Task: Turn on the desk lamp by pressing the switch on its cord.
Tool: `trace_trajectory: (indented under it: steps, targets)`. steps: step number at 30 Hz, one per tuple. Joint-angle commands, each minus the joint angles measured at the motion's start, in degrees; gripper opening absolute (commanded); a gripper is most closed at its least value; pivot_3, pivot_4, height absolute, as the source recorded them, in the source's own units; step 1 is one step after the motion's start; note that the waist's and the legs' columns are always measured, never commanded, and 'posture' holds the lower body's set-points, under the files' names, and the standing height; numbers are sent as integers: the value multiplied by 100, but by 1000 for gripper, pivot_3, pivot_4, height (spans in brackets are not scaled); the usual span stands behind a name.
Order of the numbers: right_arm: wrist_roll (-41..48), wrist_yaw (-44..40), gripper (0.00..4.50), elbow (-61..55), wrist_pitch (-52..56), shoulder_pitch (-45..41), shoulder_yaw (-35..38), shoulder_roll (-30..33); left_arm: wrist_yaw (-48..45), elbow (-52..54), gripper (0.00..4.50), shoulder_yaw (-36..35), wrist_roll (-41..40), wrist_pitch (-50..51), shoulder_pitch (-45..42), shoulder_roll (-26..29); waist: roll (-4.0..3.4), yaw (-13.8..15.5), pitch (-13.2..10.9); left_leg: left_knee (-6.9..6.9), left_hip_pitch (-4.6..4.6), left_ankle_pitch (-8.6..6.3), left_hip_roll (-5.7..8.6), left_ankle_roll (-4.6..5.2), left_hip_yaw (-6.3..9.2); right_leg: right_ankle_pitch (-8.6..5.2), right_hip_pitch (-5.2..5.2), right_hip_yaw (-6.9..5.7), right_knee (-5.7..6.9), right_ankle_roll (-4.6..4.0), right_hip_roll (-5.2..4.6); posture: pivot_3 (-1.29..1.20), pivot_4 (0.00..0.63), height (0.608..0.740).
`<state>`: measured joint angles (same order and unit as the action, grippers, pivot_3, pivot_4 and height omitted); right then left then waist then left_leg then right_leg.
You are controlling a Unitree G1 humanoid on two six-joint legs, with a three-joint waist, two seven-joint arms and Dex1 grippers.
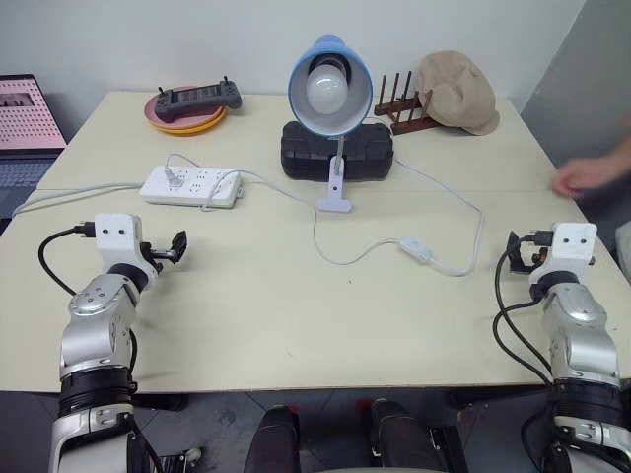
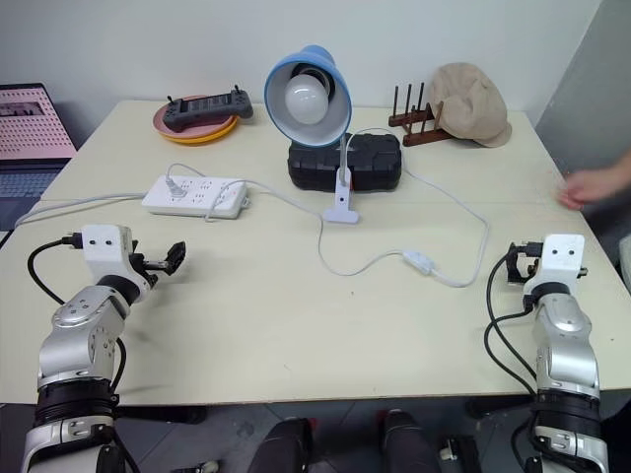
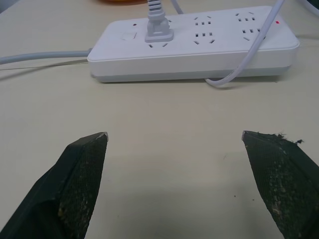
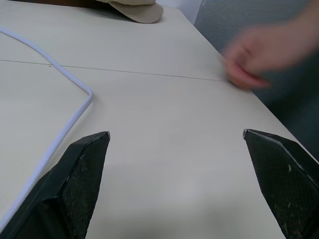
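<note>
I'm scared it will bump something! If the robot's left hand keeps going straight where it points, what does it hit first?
Probably the white power strip. The left gripper has open fingers aimed at its side, with bare table between them, though depth is uncertain.

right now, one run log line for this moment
left hand open, empty | right hand open, empty | switch untouched | lamp off

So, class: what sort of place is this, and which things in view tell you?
Probably an office or lab workspace: a plain table with a power strip, a desk lamp and a laptop beside it.
</note>
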<state>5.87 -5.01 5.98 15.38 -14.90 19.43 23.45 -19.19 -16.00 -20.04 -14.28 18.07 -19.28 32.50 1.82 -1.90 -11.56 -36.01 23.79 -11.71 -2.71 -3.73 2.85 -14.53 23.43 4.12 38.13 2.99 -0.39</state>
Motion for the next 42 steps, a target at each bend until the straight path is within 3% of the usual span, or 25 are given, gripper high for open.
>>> trace_trajectory:
  steps: [1, 6, 9, 16, 21, 27, 42]
  targets:
    - [74, 19, 4494, -231, -57, -9, 116, 42, -7, 164, 4500, -84, 6, -73, -62, 134, 0, 0, 0, 0, 0, 0, 0, 0, 0, 0, 0, 0, 0, 0, 0, 0, 150, 740]
    - [143, -143, 4494, -346, 85, -21, 140, 174, -92, 133, 4500, -94, -25, -85, -83, 148, 0, 0, 0, 0, 0, 0, 0, 0, 0, 0, 0, 0, 0, 0, 0, 0, 150, 740]
    - [411, -686, 4494, -549, 358, -32, 76, 407, -663, 420, 4500, -25, -390, 279, -98, 245, 0, -1, 0, 0, 0, 0, 0, 0, 0, 0, 0, 0, 1, 0, 0, 0, 150, 740]
    - [1597, -2856, 4494, -1412, 1505, 142, -391, 1322, -2671, 1963, 4500, 731, -1433, 1713, -211, 1124, 0, -15, 0, 1, 2, 0, -1, 0, 1, -2, -1, -2, -1, 1, 0, 0, 150, 740]
    - [2112, -4448, 4494, -1730, 2184, 144, -1157, 2220, -4042, 2670, 4500, 1952, -1749, 2268, -1138, 1513, 0, 9, 0, -3, 0, 0, 1, 0, 2, -15, -7, -2, -5, 22, 0, 0, 150, 740]
    - [1805, -4485, 4494, -1323, 2101, -336, -1695, 2139, -4685, 2513, 4500, 2882, -1322, 1839, -1857, 1272, -1, -77, -1, -10, -5, 0, 1, 1, -1, -15, -11, 2, -5, 24, 2, 0, 150, 740]
    - [1546, -4089, 4494, -53, 2228, -1318, -1996, 1079, -4436, 2418, 4500, 2710, -1129, 1528, -1691, 842, -2, -114, -1, -8, 4, 0, -1, 2, 8, -13, -4, -2, -2, 21, 7, 0, 150, 740]
